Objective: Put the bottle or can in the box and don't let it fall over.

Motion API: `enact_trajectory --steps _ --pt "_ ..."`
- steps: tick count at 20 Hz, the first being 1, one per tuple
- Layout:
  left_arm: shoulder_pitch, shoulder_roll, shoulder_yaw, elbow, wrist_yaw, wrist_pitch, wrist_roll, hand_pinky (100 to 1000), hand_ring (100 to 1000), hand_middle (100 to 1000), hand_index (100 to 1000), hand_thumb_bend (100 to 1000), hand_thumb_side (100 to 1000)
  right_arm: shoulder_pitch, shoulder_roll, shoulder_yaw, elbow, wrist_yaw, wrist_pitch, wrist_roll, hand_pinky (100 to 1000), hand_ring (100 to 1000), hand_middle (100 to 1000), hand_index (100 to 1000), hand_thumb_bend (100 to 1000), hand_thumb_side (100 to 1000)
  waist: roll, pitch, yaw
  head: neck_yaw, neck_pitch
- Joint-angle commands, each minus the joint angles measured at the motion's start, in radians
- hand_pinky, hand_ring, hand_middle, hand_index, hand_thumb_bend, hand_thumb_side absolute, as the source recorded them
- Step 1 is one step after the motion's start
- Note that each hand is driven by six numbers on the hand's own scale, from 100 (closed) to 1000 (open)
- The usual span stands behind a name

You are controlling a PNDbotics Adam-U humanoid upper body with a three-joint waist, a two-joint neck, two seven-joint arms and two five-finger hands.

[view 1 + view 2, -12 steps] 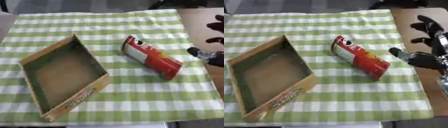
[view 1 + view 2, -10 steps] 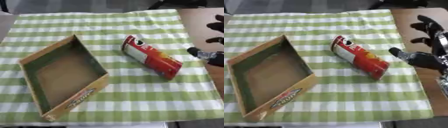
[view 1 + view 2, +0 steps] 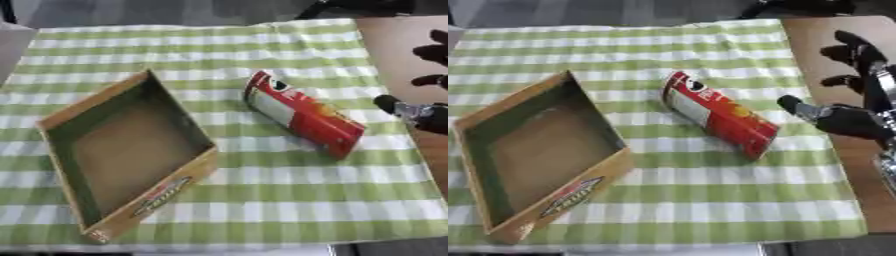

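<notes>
Near the middle of the cloth (image 3: 219, 210), a little toward its right edge, the can (image 3: 717, 114) lies on its side, not standing. Its long axis runs diagonally: the capped end points to the cloth's far-left, the other end to its near-right corner. It touches neither the box (image 3: 122, 150) nor the hand.

The box sits open-topped toward the cloth's left edge, turned askew so one corner faces the can; it holds nothing, so the placing is not yet done. Being open and just beside the can, it looks set for a short carry across.

The right hand (image 3: 846, 120) hovers at the cloth's right edge, near the can's lower end, fingers spread and relaxed, thumb reaching toward the can, gripping nothing. That pose reads as an approach to wrap the can across its width. Since the can lies flat, it would likely need turning upright before it goes down inside. The left hand shows in neither view.
</notes>
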Motion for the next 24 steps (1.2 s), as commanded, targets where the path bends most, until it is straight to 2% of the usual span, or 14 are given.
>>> enact_trajectory --steps 1,2,3,11,24 --pt "-0.009 0.027 0.010 -0.018 -0.005 0.001 -0.001 533 579 614 718 100 697 0.000 -0.037 0.002 -0.023 0.015 0.004 0.019 695 943 808 966 714 167 -0.006 -0.016 0.002 -0.001 0.006" --pt "-0.009 0.027 0.009 -0.018 -0.005 0.001 -0.001 533 579 614 718 100 698 0.001 -0.038 0.006 -0.023 0.020 0.010 0.027 700 948 812 971 756 132 -0.006 -0.016 0.002 -0.002 0.006" --pt "-0.009 0.027 0.009 -0.018 -0.005 0.001 -0.001 533 579 614 718 100 698 0.002 -0.040 0.012 -0.023 0.025 0.017 0.036 701 950 815 972 730 165 -0.006 -0.016 0.002 -0.003 0.006" --pt "-0.009 0.026 0.008 -0.018 -0.003 0.001 -0.003 533 578 614 718 100 698 0.005 -0.038 0.043 -0.023 0.038 0.061 0.073 704 953 817 974 733 148 -0.005 -0.014 0.004 -0.007 0.006" --pt "-0.008 0.025 0.006 -0.017 -0.001 0.002 -0.006 533 577 615 717 100 701 -0.003 -0.039 0.078 -0.023 0.071 0.108 0.079 699 942 805 959 723 127 -0.005 -0.012 0.005 -0.012 0.006"
